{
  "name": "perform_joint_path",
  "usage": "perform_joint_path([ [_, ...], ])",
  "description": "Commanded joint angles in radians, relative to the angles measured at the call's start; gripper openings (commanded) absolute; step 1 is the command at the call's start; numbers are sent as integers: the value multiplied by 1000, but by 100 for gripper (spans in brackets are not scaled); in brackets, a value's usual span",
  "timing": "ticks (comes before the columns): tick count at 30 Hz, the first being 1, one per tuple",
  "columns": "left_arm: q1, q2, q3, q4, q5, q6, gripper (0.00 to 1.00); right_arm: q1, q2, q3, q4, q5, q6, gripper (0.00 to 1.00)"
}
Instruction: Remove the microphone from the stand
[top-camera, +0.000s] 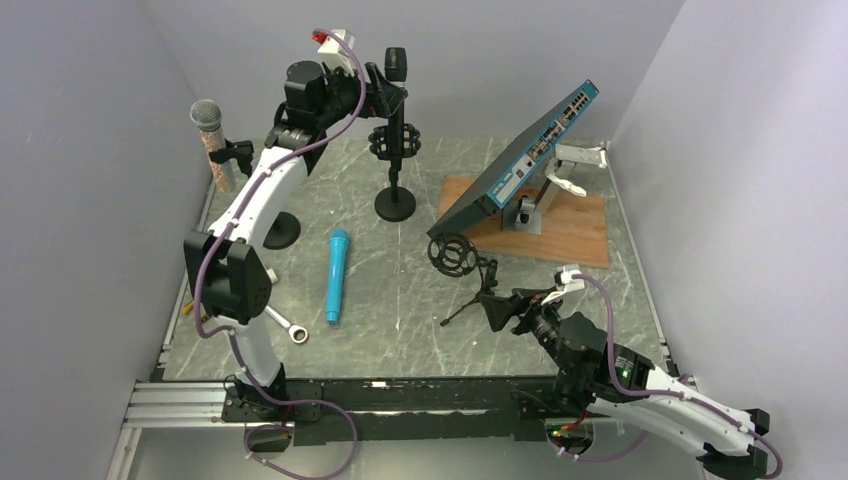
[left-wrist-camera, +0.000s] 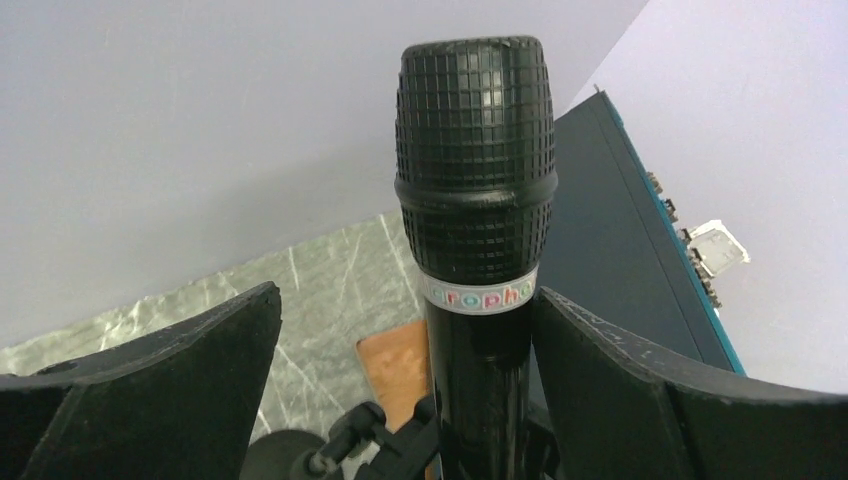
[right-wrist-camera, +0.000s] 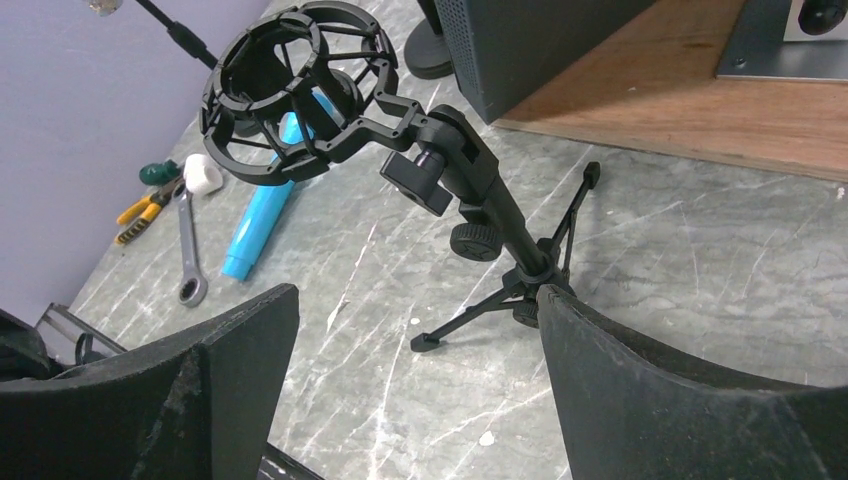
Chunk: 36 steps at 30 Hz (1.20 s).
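A black microphone (top-camera: 396, 65) stands upright in the clip of a black round-base stand (top-camera: 395, 190) at the back middle. In the left wrist view the microphone (left-wrist-camera: 475, 180) has a grid head and a white lettered band. My left gripper (top-camera: 385, 95) (left-wrist-camera: 408, 300) is open, one finger on each side of the body just below the band. The right finger (left-wrist-camera: 640, 390) is close against it and the left finger (left-wrist-camera: 180, 380) stands well apart. My right gripper (top-camera: 500, 308) (right-wrist-camera: 418, 295) is open and empty, low over the table beside a small tripod.
A tripod stand with an empty shock mount (top-camera: 455, 255) (right-wrist-camera: 300, 90) is before my right gripper. A blue microphone (top-camera: 336, 275) and a wrench (top-camera: 288, 328) lie on the table. A silver-headed microphone (top-camera: 207, 115) stands at left. A tilted network switch (top-camera: 520, 160) rests on a wood board (top-camera: 560, 235).
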<state>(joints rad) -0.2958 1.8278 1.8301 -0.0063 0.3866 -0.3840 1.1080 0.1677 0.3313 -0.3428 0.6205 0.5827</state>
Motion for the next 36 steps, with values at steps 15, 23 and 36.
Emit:
perform_joint_path([
  [15,0,54,75,246,140,-72,48,5,-54,-13,32,-8,-36,91],
  [23,0,84,255,177,140,-6,37,5,-25,-7,30,4,-29,91],
  [36,0,-95,304,190,126,110,26,4,19,-3,26,35,-9,91],
])
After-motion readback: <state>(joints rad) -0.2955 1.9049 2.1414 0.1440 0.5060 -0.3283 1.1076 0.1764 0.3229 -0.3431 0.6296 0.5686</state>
